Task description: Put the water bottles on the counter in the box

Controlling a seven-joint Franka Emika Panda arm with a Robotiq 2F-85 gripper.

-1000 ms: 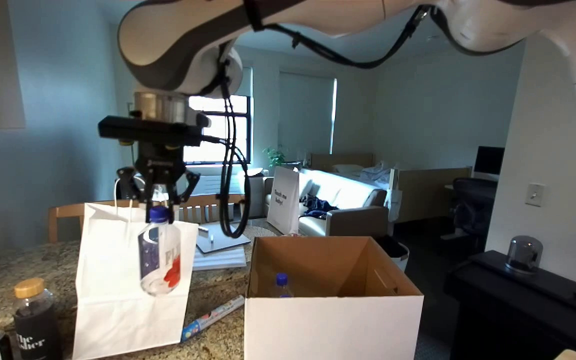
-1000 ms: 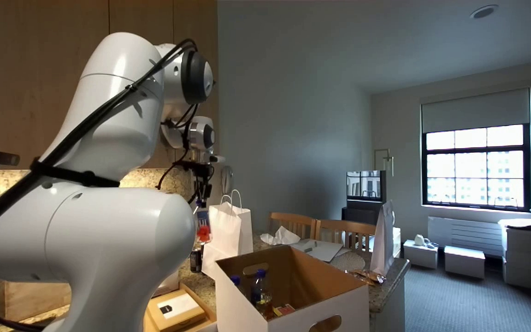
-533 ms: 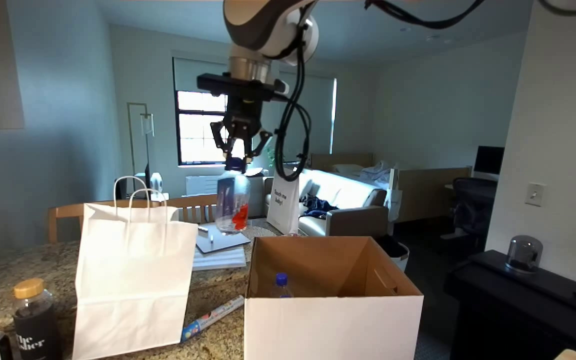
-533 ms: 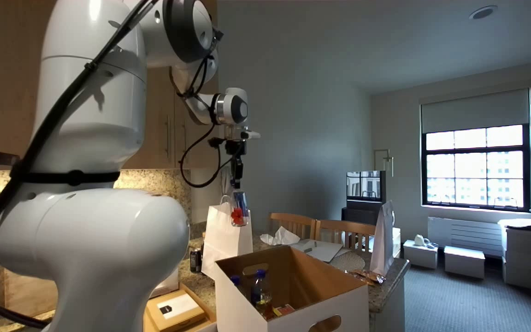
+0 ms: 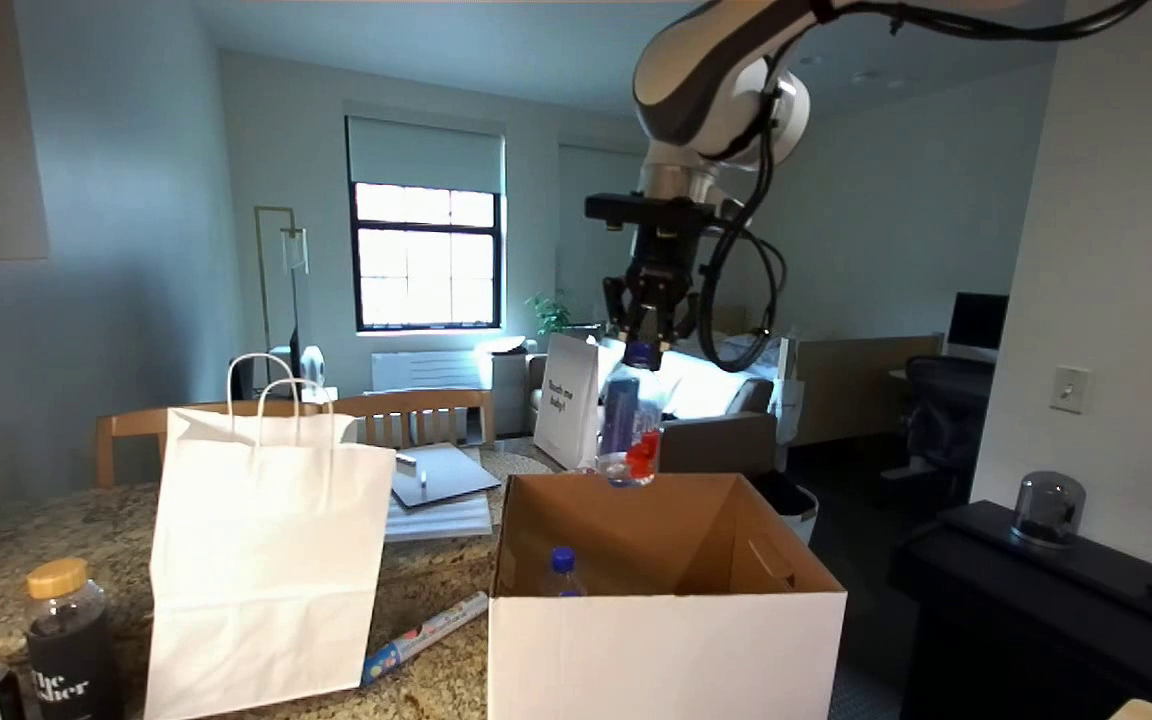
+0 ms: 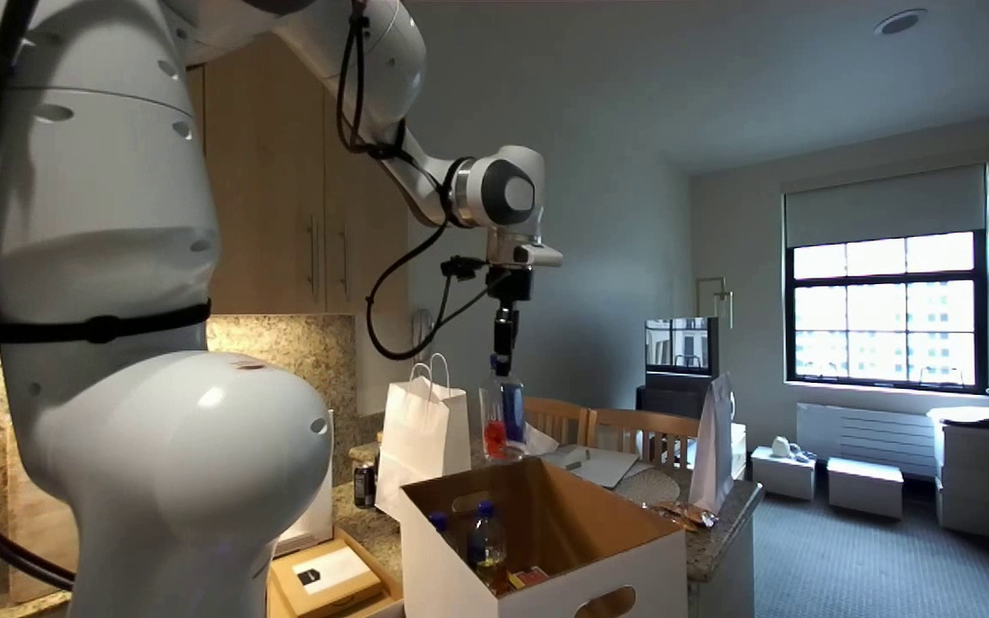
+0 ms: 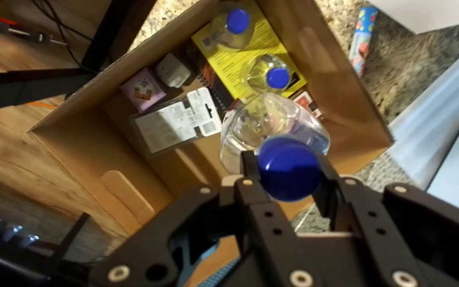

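Blue-capped and clear plastic, a square-sided bottle (image 5: 628,428) printed with a red flower hangs nearly upright over the open cardboard box (image 6: 662,584); the tool (image 7: 287,167) pinches its cap. Inside the box, two more blue-capped bottles (image 7: 267,73) show against a yellow printed sheet (image 7: 229,65); in an exterior view the pale front wall (image 5: 666,660) hides them except one bottle's top. Near the box, on the speckled stone tabletop (image 5: 16,535), a patterned tube (image 5: 426,635) lies beside a creased white paper bag (image 5: 266,560) with looped handles.

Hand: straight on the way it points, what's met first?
Likely the yellow sheet or what lies beside it in the box, held bottle leading; a standing bottle could catch first, depth unclear.
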